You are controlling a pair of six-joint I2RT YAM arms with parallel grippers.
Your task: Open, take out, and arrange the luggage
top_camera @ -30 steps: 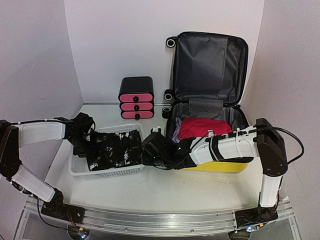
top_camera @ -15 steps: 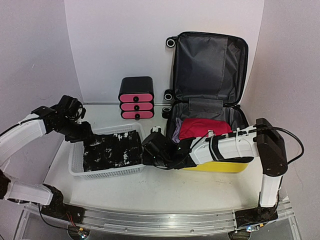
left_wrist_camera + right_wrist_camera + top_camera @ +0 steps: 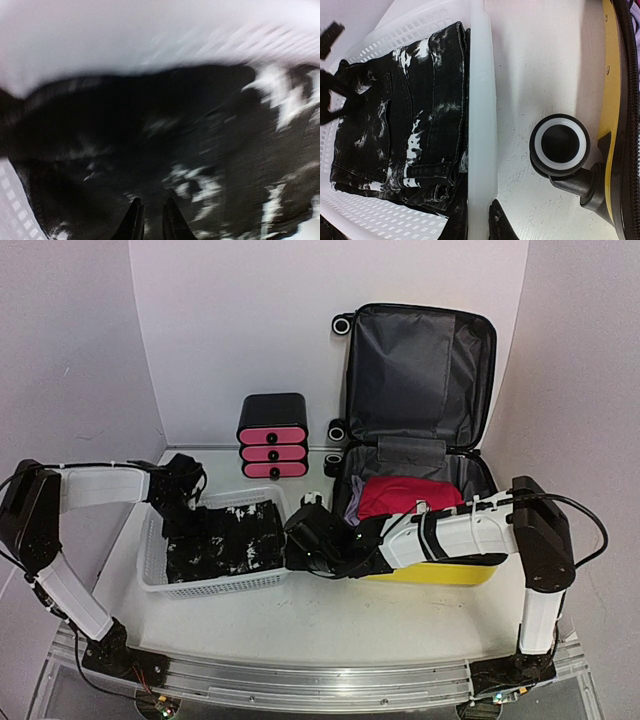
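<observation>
The yellow suitcase [image 3: 440, 573] lies open at the right with its grey-lined lid [image 3: 420, 370] standing up. A red garment [image 3: 405, 495] lies on top inside it. Black-and-white jeans [image 3: 225, 540] lie in the white mesh basket [image 3: 215, 585]. My right gripper [image 3: 298, 540] is shut on the basket's right rim [image 3: 481, 100], one finger on each side, its jaws [image 3: 479, 220] beside a suitcase wheel [image 3: 560, 145]. My left gripper [image 3: 180, 502] is over the far-left part of the jeans [image 3: 225, 150], its jaws [image 3: 153, 220] nearly together with nothing seen between them; that view is blurred.
A small black-and-pink drawer box [image 3: 272, 435] stands against the back wall, left of the suitcase. The basket sits left of the suitcase, with a strip of bare table between them. White walls close in the table on the left, back and right.
My left arm lifted off the jeans, swung up and back to the left, then came back down to the basket's far-left corner. The right arm, basket and suitcase have not moved.
</observation>
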